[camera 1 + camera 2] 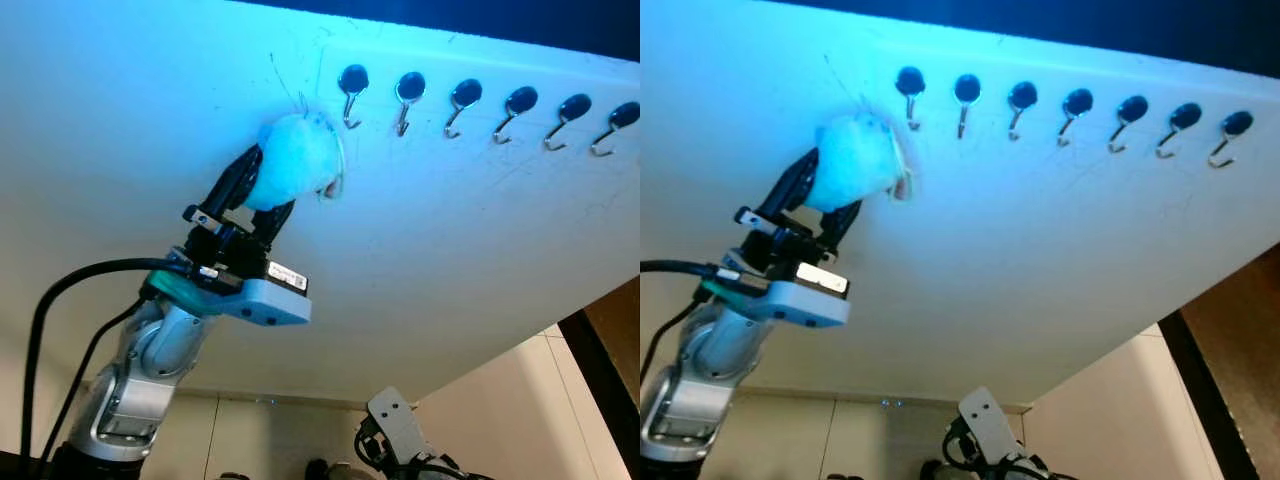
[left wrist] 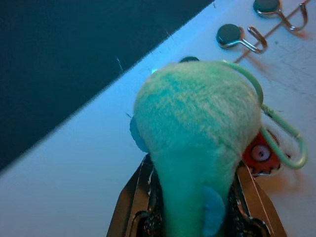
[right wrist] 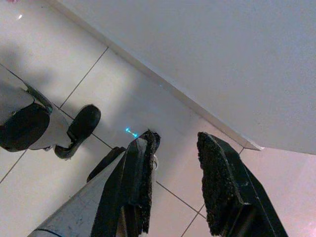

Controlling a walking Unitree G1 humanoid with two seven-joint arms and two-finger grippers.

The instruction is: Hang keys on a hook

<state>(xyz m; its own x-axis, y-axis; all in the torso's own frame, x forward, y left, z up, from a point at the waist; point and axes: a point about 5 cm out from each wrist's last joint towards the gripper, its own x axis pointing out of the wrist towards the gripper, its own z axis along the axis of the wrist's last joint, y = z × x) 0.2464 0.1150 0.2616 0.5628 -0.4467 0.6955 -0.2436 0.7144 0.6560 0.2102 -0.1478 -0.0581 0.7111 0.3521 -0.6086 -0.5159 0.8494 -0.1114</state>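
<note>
Left gripper (image 1: 262, 190): fingers clamp fluffy pale plush keychain (image 1: 296, 160), upper centre-left, against smooth white wall (image 1: 450, 250), beside leftmost round-capped metal hook (image 1: 350, 92). Thin ring (image 2: 284, 143) protrudes. Right gripper (image 3: 175, 163): rough-padded fingers parted, empty, over glossy tiled floor (image 3: 123, 108).

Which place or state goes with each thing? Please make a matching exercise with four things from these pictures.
Things:
1. left gripper
2. right gripper
3. plush keychain
4. hooks

Places or states:
A. in a row on the white wall
B. open, hanging low above the tiled floor
C. raised to the wall, shut on the plush
D. fluffy, pale, with a green loop, close to the leftmost hook

Pairs: 1-C, 2-B, 3-D, 4-A
</note>
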